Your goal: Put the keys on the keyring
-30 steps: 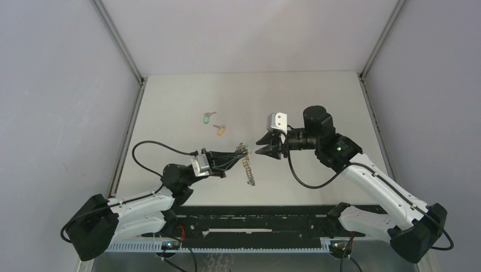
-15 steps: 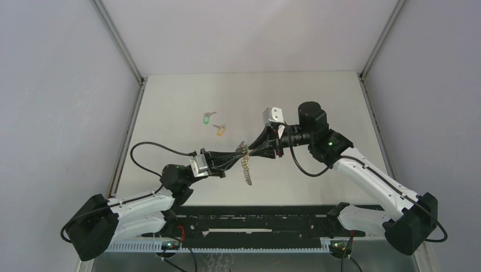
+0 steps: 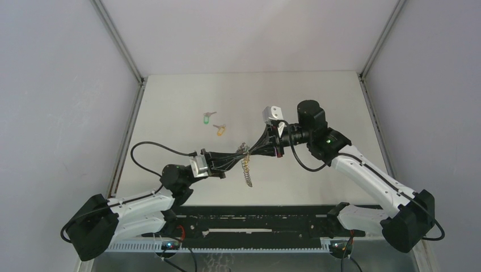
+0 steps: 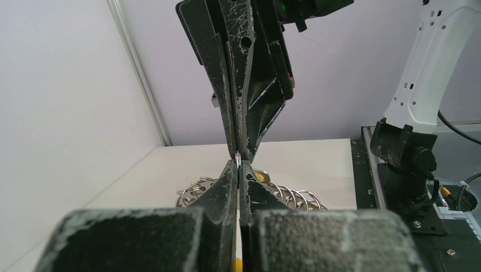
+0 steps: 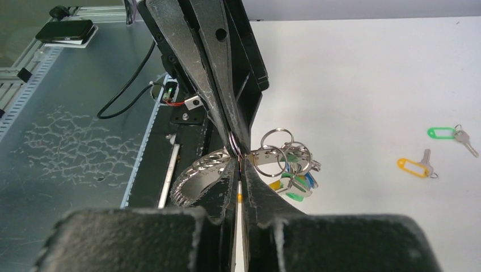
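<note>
A pale matte counter (image 3: 317,96) sits boxed in by plain lilac-grey walls (image 3: 57,85) on three sides, with slim metal posts (image 3: 117,39) rising at the back corners. The light is soft and even. A scuffed grey metal sheet (image 5: 68,141) lies beyond the counter's near edge.

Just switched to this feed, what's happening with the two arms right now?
The two arms meet tip to tip above the table. The left gripper is shut on the keyring, whose chain hangs below it. The right gripper is shut on the same bundle from the opposite side. A green-tagged key and an orange-tagged key lie loose on the table farther back, not yet threaded on. No third loose key is in view.
</note>
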